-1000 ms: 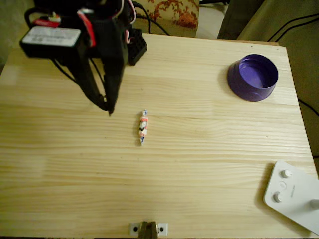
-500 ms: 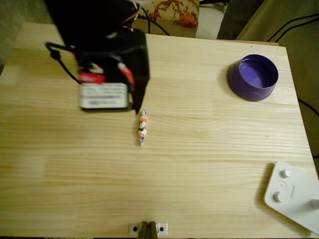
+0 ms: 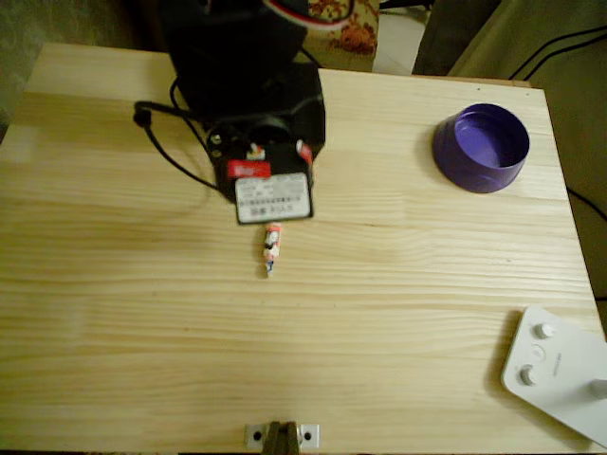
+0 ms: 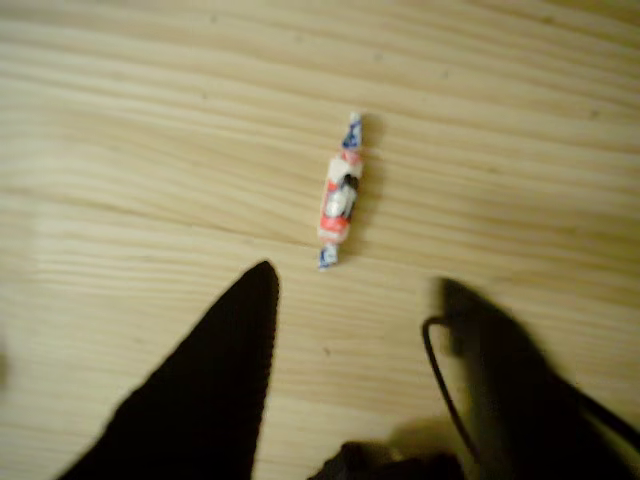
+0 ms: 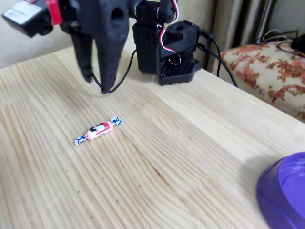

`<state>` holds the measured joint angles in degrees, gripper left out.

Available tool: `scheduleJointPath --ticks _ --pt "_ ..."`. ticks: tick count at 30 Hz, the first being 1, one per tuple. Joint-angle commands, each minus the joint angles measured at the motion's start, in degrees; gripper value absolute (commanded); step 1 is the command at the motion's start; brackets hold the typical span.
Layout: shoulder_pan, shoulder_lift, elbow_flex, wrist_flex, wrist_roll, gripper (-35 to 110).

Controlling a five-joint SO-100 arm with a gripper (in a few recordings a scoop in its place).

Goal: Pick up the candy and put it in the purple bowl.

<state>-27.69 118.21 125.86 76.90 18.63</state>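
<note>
1. Candy (image 3: pixel 271 249) lies flat on the bare wooden table (image 3: pixel 142 332), about mid-table, slightly toward the far edge; nothing touches it; wrapper orange-pink and white with twisted blue ends.
2. Gripper (image 5: pixel 95 83) hangs above the table, tips pointing down, jaws parted with a clear gap and empty; in the wrist view the candy sits just beyond the two dark fingers (image 4: pixel 215 370).
3. Purple bowl (image 3: pixel 481 147) stands upright near the far right corner in the overhead view, well apart from the candy.
4. White device with knobs (image 3: pixel 560 370) sits at the near right corner.
</note>
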Motion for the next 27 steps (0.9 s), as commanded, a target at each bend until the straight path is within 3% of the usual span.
scheduleJointPath --ticks 1,5,27 --pt "-1.67 -0.79 -4.39 -1.23 1.41 51" --pt "-1.76 -5.19 -4.75 -5.98 3.78 51" --pt "-6.42 -19.86 -8.7 -6.68 19.25 51"
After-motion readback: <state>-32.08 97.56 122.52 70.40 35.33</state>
